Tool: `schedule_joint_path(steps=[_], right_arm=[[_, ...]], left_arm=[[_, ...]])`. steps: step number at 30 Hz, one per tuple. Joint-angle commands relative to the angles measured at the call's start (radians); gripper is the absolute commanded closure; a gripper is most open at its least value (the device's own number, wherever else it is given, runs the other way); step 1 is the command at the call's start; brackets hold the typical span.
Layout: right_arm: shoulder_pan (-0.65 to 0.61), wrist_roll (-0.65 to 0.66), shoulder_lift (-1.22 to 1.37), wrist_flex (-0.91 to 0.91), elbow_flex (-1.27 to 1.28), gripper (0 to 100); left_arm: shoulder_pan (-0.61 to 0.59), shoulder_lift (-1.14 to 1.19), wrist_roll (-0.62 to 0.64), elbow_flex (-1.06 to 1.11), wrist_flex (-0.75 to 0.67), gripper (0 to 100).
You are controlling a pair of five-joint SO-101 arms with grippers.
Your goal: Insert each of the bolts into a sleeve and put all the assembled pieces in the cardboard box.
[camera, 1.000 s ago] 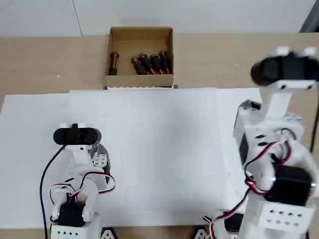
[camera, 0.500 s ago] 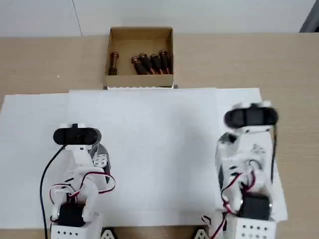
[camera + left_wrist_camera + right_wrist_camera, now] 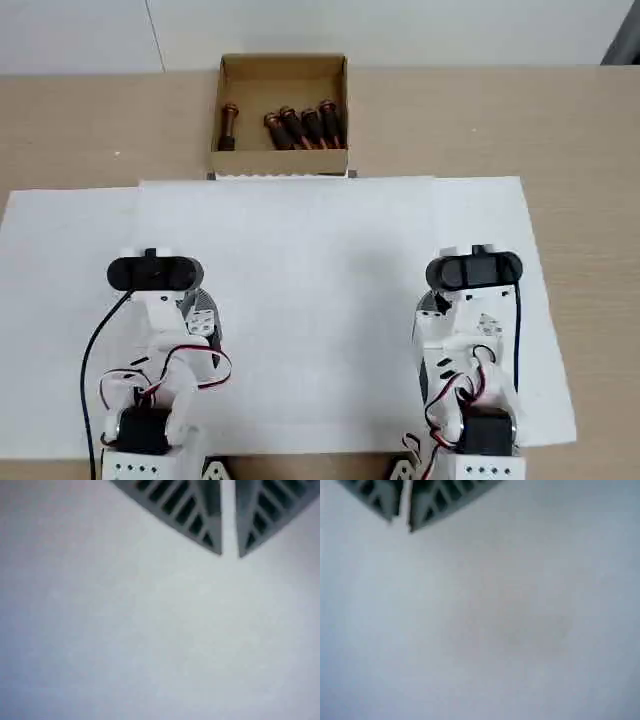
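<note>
Bolts [image 3: 300,127], five pieces, lie in the cardboard box [image 3: 283,64], upper centre of the high view. Left gripper [image 3: 229,554] and right gripper [image 3: 400,524]: jaws nearly closed, empty, over white sheet [image 3: 320,260]. Task judged complete.

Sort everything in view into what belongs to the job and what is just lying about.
Job: cardboard box; five bolt pieces lying inside it; one arm; other arm.
Lying about: white paper sheet; wooden table.

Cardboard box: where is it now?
High view: the brown cardboard box sits on the wooden table, beyond the far edge of the white paper sheet, left of centre.
</note>
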Motion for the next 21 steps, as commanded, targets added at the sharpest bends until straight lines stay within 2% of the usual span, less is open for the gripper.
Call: schedule_joint_path(steps=[1, 21], right_arm=[[-0.005, -0.012, -0.028, -0.022, 0.014, 99.5], [-0.004, -0.018, -0.028, -0.019, 0.109, 99.5]], left_arm=[[-0.002, -0.008, 0.005, -0.004, 0.006, 99], [-0.002, -0.008, 0.005, -0.004, 0.006, 99]])
